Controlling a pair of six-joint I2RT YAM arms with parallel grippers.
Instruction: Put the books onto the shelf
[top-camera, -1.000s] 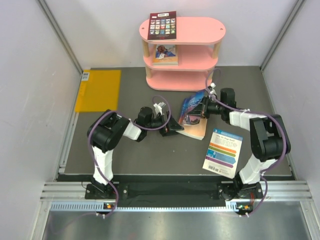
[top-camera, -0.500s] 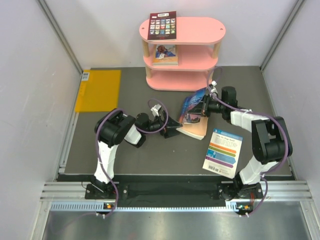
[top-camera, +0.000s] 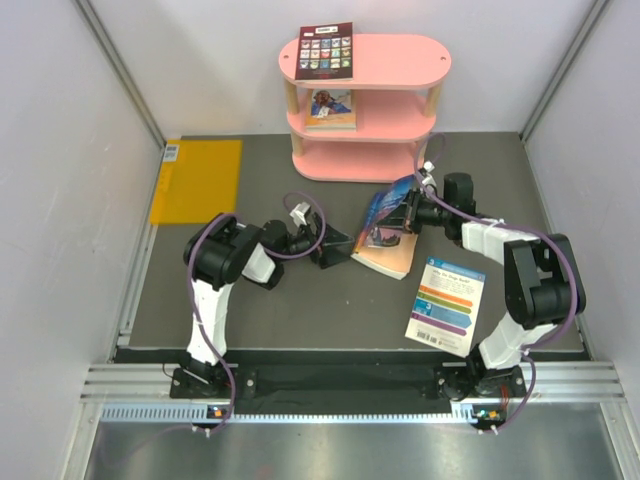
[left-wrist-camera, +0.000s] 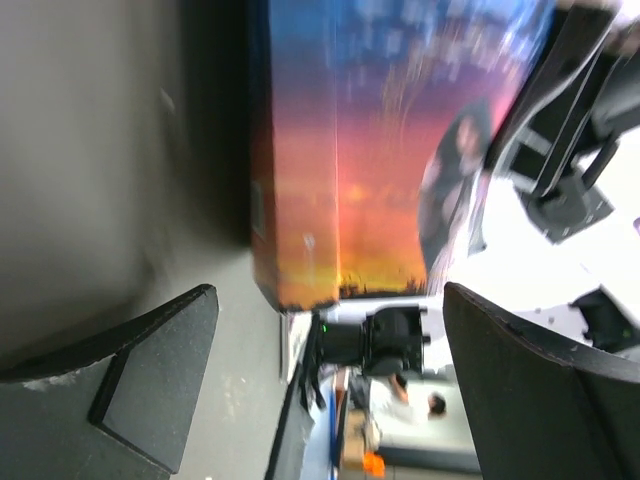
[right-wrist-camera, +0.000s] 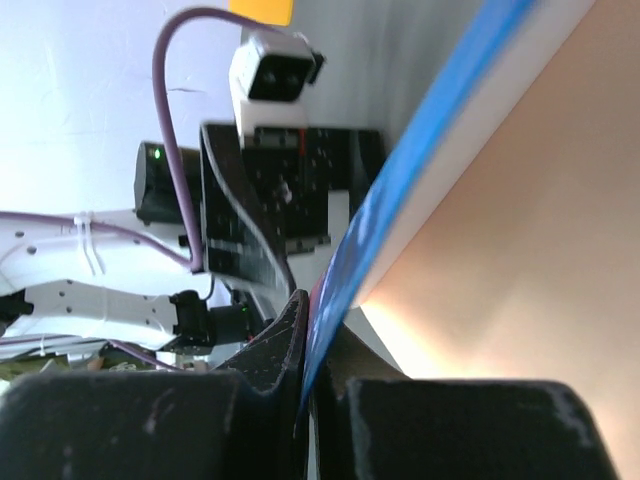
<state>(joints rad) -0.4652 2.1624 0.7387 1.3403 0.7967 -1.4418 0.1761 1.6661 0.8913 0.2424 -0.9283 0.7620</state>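
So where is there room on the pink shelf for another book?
On the shelf, the top board is bare right of the dark red book. The middle board is bare right of the middle book. The bottom board looks bare. The mat is crowded where the left tool and right tool meet at the blue sunset book.

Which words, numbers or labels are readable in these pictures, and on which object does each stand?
Nothing can be read.
White striped book: printed lines, too small.
Dark red book: white label, too small.
Blue sunset book: cover print, blurred.
Yellow rectangle: corner label, too small.
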